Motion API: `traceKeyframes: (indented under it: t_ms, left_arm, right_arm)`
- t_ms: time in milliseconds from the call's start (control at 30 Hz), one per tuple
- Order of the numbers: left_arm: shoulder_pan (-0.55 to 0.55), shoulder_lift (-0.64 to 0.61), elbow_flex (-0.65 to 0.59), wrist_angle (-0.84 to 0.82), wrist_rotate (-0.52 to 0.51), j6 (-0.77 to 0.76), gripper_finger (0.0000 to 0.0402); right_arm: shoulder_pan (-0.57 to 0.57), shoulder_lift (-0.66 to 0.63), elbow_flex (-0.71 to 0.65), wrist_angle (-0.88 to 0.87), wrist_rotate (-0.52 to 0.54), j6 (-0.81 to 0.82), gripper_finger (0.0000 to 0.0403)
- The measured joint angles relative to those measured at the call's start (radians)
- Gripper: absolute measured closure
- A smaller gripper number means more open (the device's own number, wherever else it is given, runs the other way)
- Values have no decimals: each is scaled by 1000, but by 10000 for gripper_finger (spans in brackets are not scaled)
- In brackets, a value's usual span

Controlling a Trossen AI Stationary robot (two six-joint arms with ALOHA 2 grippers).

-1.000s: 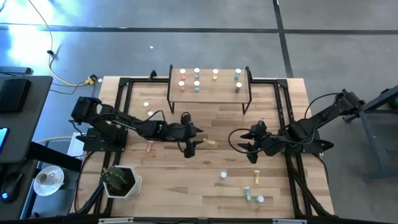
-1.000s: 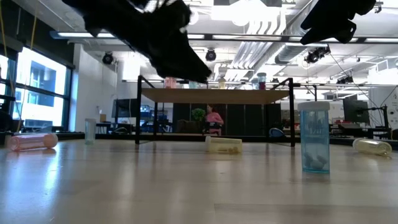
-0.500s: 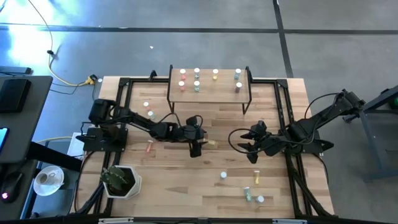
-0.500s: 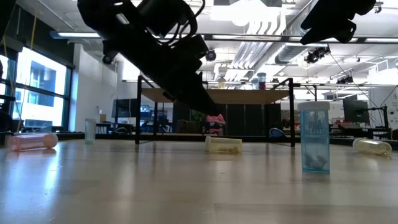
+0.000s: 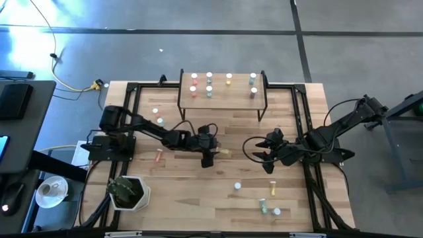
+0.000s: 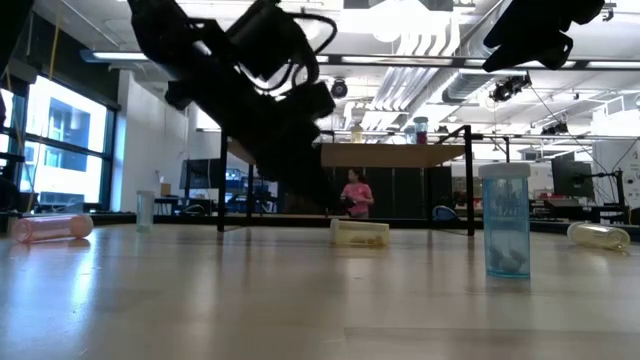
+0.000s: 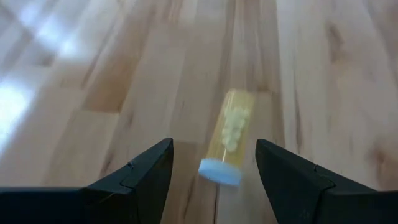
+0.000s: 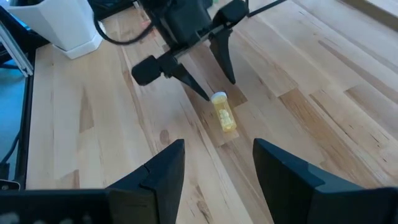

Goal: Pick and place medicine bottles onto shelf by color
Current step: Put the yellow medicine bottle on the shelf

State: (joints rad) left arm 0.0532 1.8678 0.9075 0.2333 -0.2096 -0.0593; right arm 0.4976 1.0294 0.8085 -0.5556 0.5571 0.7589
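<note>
Yellow bottle lies on its side mid-table, left gripper spread open straddling its white cap to grab it (right gripper waits nearby, open, empty).

No text, label, brand, number or sign can be read in any of the views. No lettering can be made out on the medicine bottles, and none is seen on the shelf or on the bench.
</note>
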Motion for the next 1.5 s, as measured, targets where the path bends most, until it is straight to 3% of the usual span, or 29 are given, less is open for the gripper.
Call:
traceKeyframes:
  t_ms: [533, 833, 933, 1500]
  left_arm:
    - [8, 94, 0, 74, 74, 11, 181]
    - [25, 95, -1, 84, 82, 41, 181]
    - [26, 95, -1, 86, 128, 68, 181]
    - [25, 100, 0, 106, 169, 124, 212]
  right_arm:
    - [0, 0, 0, 2, 0, 1, 221]
    - [0, 0, 0, 2, 0, 3, 221]
    - [0, 0, 0, 2, 0, 3, 221]
    - [0, 0, 0, 2, 0, 3, 221]
